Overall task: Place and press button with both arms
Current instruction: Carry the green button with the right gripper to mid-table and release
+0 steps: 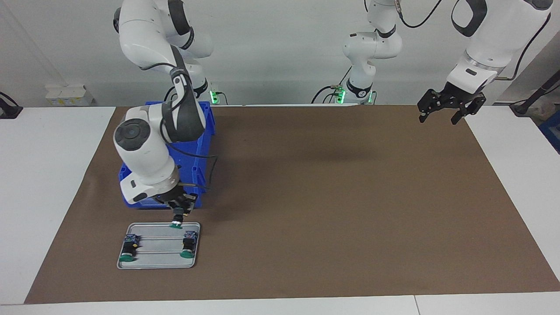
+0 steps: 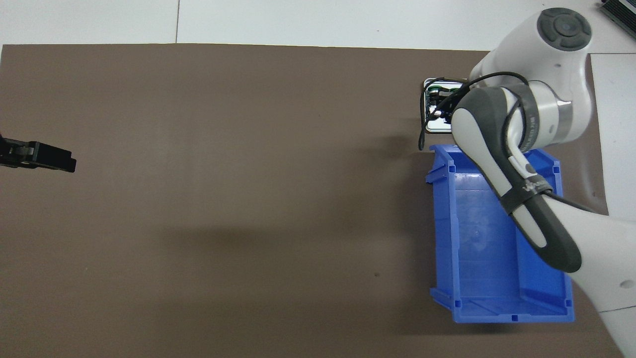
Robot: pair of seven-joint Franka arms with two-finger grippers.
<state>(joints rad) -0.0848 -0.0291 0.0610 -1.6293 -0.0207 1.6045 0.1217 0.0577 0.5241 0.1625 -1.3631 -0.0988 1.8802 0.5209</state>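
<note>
My right gripper (image 1: 178,213) is shut on a button (image 1: 176,222), which hangs green cap down over the edge of the silver tray (image 1: 157,259) nearest the robots. I cannot tell whether the cap touches the tray. Two more buttons lie on their sides on the tray, one (image 1: 128,250) toward the right arm's end and one (image 1: 188,246) toward the table's middle. In the overhead view the right arm hides most of the tray (image 2: 438,127); one lying button (image 2: 436,91) shows. My left gripper (image 1: 441,116) is open and empty, waiting high over the mat's side at the left arm's end (image 2: 42,156).
A blue bin (image 1: 199,151) stands on the brown mat just nearer to the robots than the tray, under the right arm; it looks empty in the overhead view (image 2: 489,248). White table surfaces flank the mat.
</note>
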